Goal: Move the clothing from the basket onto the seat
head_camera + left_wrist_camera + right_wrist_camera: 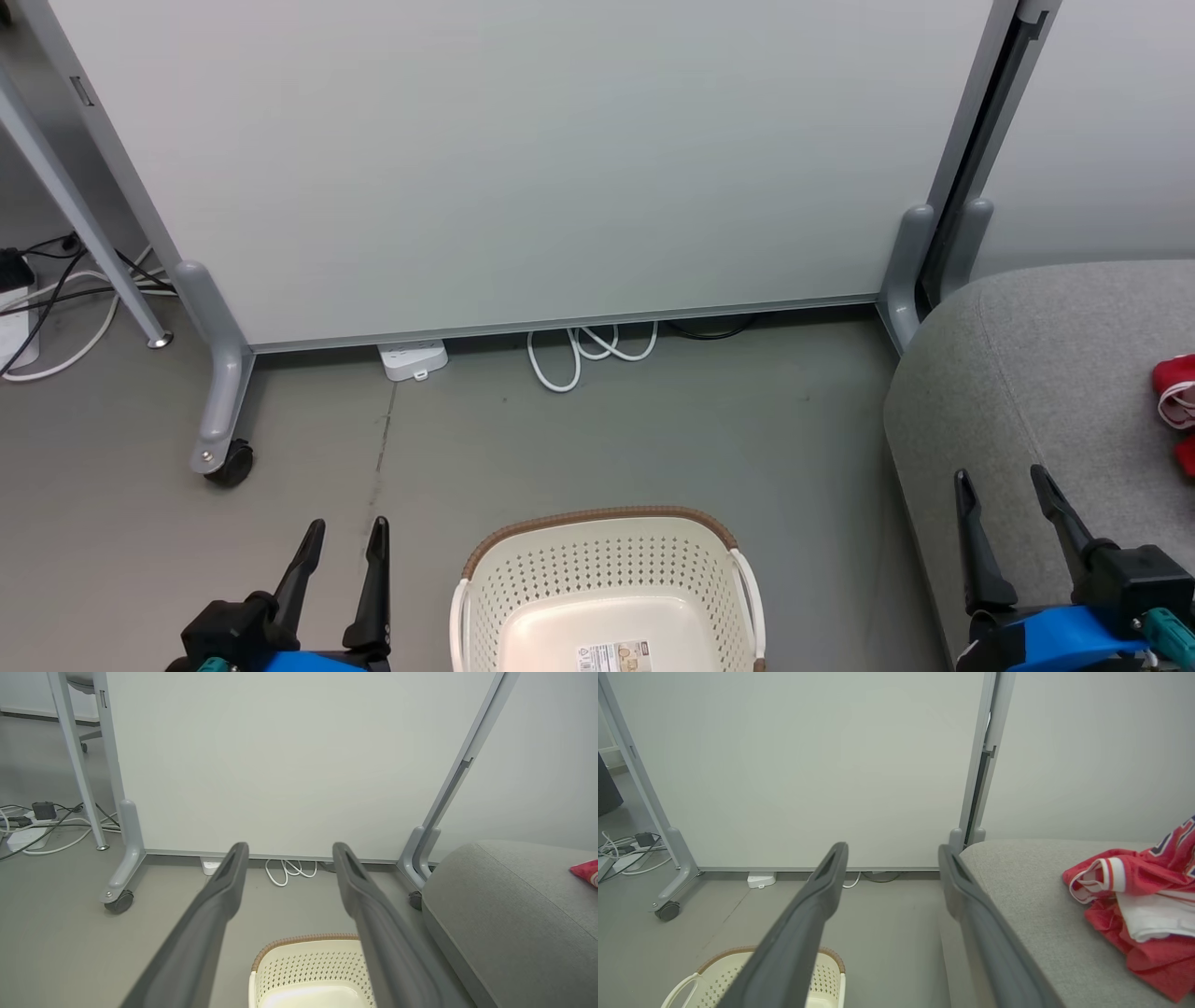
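Observation:
The cream perforated basket [607, 588] stands on the floor at the bottom centre, and the part of its inside that shows holds only a label. Red jersey clothing [1139, 896] with white trim lies crumpled on the light grey seat [1036, 373] at the right, with a red edge [1174, 397] at the head view's border. My left gripper [347, 541] is open over the floor left of the basket [308, 970]. My right gripper [1004, 490] is open above the seat's [1031, 905] front corner, left of the clothing [586, 871], holding nothing.
A white partition panel [523, 159] on grey castor feet [224, 457] stands behind the basket. A white power strip [412, 359] and looped white cable [588, 350] lie at its base. More cables [56, 289] and a thin metal leg [84, 224] are at far left.

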